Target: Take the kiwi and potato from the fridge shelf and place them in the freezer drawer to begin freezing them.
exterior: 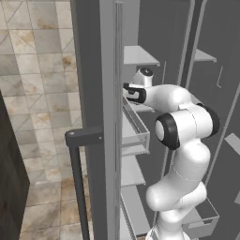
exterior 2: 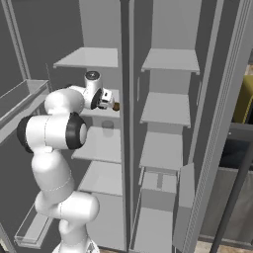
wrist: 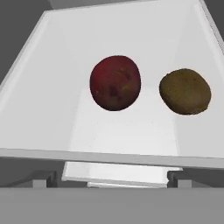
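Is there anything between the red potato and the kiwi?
No. In the hand view, bare shelf shows between the potato and the kiwi; they lie apart.

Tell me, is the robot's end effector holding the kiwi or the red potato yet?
No, nothing is held. The end effector is open, and the potato and kiwi lie side by side, apart, on the fridge shelf ahead of it.

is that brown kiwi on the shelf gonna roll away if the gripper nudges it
Probably. The kiwi is a rounded oval lying on a flat, smooth shelf, so a sideways nudge may roll it. It lies apart from the red potato, so nothing beside it would stop it. It looks firm, so closing from both sides should hold it.
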{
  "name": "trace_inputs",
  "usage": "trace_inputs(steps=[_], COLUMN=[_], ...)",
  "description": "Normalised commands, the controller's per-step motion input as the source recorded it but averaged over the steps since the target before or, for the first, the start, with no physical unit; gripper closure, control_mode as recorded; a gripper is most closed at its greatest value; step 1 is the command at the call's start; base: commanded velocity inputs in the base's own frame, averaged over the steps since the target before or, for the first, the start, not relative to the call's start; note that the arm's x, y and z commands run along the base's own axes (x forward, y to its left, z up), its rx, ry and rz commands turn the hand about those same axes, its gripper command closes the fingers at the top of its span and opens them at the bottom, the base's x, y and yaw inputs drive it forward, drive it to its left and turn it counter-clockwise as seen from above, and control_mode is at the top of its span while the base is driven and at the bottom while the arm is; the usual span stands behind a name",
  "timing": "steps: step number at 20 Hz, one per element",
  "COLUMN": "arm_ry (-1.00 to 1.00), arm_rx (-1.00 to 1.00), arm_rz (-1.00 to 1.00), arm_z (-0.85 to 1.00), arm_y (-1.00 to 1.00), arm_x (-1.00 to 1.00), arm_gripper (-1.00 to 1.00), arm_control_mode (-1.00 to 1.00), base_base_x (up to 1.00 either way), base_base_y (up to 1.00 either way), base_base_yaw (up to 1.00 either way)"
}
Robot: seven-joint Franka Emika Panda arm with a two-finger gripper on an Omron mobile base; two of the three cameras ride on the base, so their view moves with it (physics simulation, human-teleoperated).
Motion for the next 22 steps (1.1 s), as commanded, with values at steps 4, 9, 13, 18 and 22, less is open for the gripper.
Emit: trace_inputs(steps=[4, 9, 13, 18, 22], arm_ry=[0.01, 0.00, 0.00, 0.00, 0.00], arm_rx=[0.00, 0.00, 0.00, 0.00, 0.00], arm_rz=[0.00, 0.00, 0.00, -0.01, 0.00], arm_z=[-0.14, -0.17, -0.16, -0.24, -0.27], arm_y=[0.04, 0.10, 0.07, 0.07, 0.02], arm_x=[0.35, 0.37, 0.36, 0.41, 0.41], arm_gripper=[-1.00, -1.00, -1.00, -1.00, -1.00], arm_control_mode=[-1.00, -1.00, -1.00, -1.00, -1.00], base_base_x=[0.00, 0.00, 0.00, 0.00, 0.00], base_base_y=[0.00, 0.00, 0.00, 0.00, 0.00], base_base_yaw=[0.00, 0.00, 0.00, 0.00, 0.00])
